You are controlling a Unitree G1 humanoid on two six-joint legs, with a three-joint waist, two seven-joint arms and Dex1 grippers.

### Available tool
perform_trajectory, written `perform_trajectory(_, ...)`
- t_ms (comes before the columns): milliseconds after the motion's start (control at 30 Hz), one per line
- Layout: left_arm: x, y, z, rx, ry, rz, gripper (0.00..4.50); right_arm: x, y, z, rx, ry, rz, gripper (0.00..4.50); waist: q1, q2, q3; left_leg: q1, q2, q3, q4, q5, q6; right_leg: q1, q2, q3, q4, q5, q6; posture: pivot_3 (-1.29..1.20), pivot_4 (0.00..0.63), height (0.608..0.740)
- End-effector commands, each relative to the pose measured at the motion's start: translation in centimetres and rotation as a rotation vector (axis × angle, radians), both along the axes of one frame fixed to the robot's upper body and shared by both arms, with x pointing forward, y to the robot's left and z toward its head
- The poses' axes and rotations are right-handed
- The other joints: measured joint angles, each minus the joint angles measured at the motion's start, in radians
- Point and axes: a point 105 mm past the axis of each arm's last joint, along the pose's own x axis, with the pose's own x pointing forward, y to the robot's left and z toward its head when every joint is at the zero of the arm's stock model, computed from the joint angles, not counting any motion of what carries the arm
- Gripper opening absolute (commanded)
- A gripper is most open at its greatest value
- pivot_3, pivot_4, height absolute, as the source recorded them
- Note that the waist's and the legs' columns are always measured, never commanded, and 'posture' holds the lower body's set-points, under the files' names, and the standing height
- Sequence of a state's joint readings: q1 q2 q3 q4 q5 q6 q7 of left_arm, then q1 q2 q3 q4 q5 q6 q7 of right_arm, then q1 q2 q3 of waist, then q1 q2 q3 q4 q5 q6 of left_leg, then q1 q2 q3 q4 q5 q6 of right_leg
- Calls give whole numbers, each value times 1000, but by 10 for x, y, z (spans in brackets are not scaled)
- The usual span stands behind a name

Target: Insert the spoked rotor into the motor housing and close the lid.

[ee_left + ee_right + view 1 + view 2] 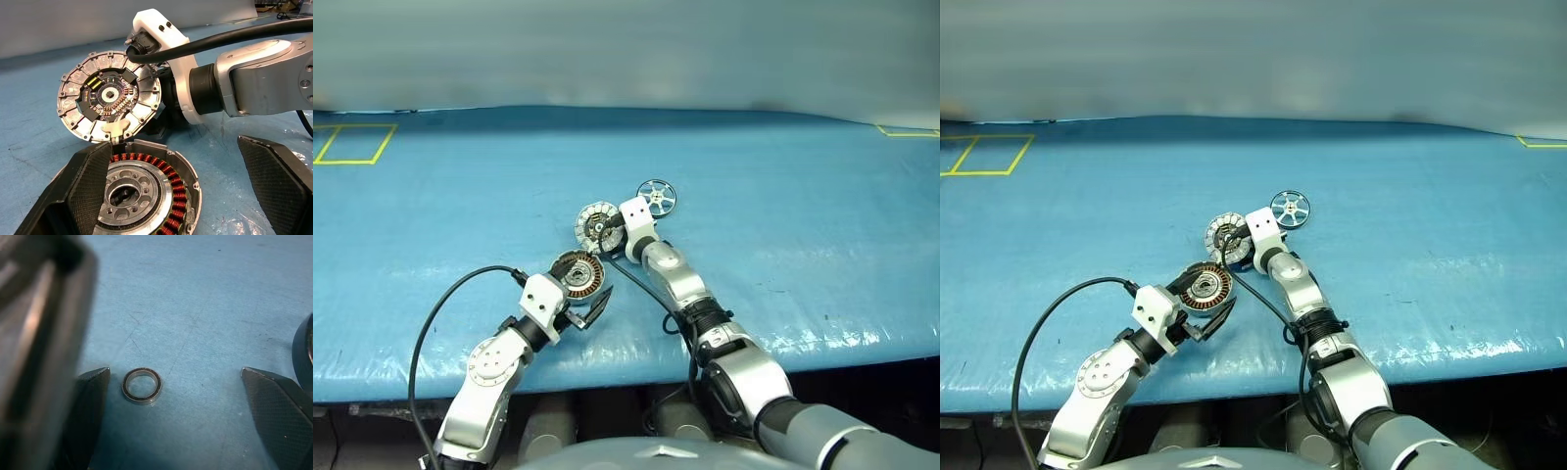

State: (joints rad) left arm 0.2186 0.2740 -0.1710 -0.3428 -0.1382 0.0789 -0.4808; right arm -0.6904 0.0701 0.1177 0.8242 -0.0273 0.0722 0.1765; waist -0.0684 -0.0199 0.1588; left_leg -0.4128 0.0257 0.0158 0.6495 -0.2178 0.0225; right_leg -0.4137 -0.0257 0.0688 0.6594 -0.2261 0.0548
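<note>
One motor housing, one hinged lid, one spoked rotor, seemingly one thin ring, two grippers

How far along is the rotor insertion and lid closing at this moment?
Nothing looks done yet. The motor housing is uncovered, its windings showing, and the lid stands tilted up at its edge. The spoked rotor lies apart on the blue table. The open right gripper is low by a small ring, holding nothing; the open left gripper brackets the housing. Left: grasp rotor, insert, close lid.

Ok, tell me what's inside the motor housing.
The motor housing holds a copper-brown ring of windings around a silvery hub with a dark centre. The left pincer's finger covers one side. The spoked rotor lies outside it.
</note>
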Motion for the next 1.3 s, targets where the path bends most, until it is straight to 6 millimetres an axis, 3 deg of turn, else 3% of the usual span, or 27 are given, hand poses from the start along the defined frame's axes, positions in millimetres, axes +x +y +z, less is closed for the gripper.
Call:
perform_trajectory(33, 0, -5, 10, -20, -38, -10, 4500, -2, -7, -14, -38, 38, -20, 3901, 0, 0, 0, 0, 0, 0, 0, 0, 0, 0, 0, 0, 0, 0, 0, 0, 150, 740)
perform_trajectory(367, 0, -7, 8, -22, -31, -11, 4500, -11, -13, -24, -53, 42, -6, 697, 2, 0, 0, 0, 0, 0, 0, 0, 0, 1, -1, 0, 0, 0, 0, 0, 150, 740)
perform_trajectory(767, 3, -9, 7, -30, -22, -16, 4500, -56, -53, -45, -85, 93, -42, 667, 13, 1, -7, 0, -1, -1, -2, 0, 0, 1, -2, 0, -2, -3, 2, 0, 150, 740)
perform_trajectory(1067, 2, -8, 7, -28, -21, -21, 4500, -83, -63, -37, -89, 101, -45, 667, 19, 1, -8, 0, 0, -2, -4, -1, -1, -1, -4, -1, -5, -4, 2, 0, 150, 740)
perform_trajectory(1300, 4, -1, 8, -26, -23, 7, 4500, -118, -72, -26, -133, 115, 27, 667, 32, 1, -9, -2, 2, -4, -5, -7, 0, -1, -6, -3, -16, -3, 1, 0, 150, 740)
